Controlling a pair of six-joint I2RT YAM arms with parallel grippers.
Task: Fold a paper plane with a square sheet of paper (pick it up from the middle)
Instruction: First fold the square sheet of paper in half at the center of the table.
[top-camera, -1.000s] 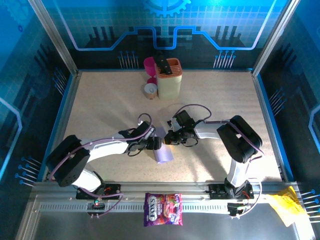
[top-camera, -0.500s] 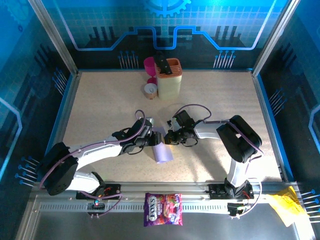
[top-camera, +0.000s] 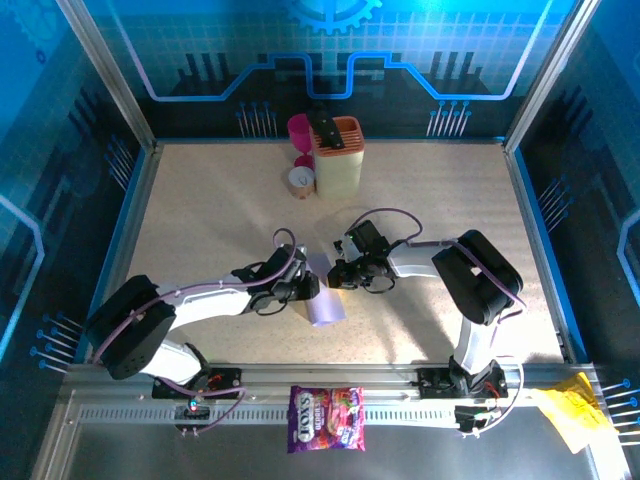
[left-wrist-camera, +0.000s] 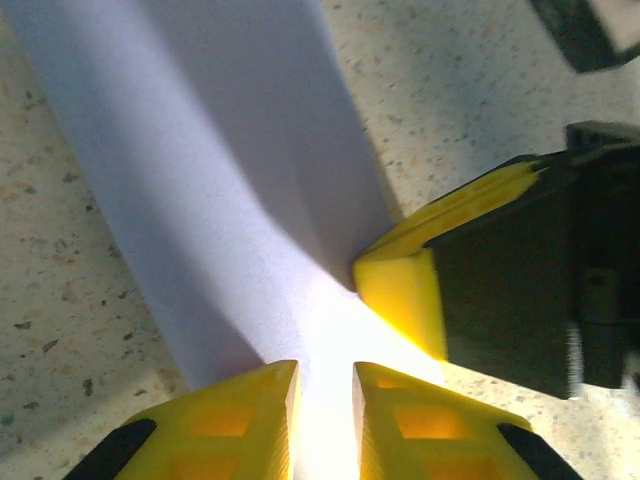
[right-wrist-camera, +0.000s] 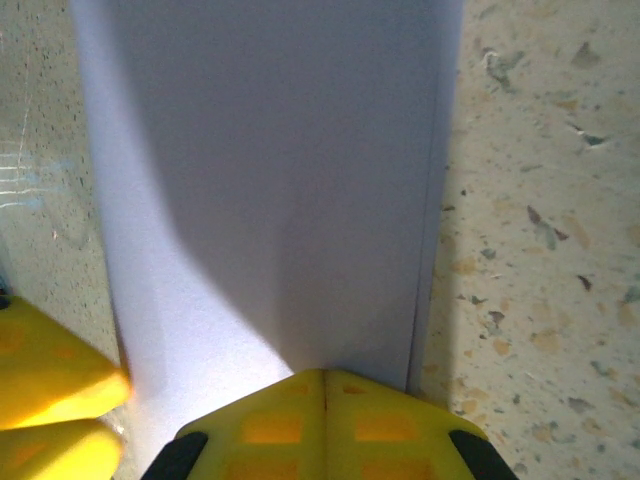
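Note:
The square sheet of paper (top-camera: 322, 300) lies folded into a narrow pale lilac strip on the speckled table, mid-front. My left gripper (top-camera: 310, 288) is at the strip's left side. In the left wrist view its yellow fingers (left-wrist-camera: 240, 420) stand over the paper (left-wrist-camera: 220, 180) with a narrow gap between them, and bright paper shows in that gap. My right gripper (top-camera: 337, 278) meets the strip from the right. Its fingers are shut together, with the tips (right-wrist-camera: 323, 385) at the right edge of the paper (right-wrist-camera: 270, 180), about midway along it. The paper is not pinched between them.
A yellow holder (top-camera: 338, 157), a magenta cup (top-camera: 300, 130) and a small round tin (top-camera: 300, 181) stand at the back middle. A sweets bag (top-camera: 326, 417) lies on the front rail. Yellow crumpled paper (top-camera: 575, 410) sits at the front right corner.
My left gripper's jaws have closed from wide to a narrow gap over the paper, and the left arm shifted slightly. The right gripper has stayed put, shut.

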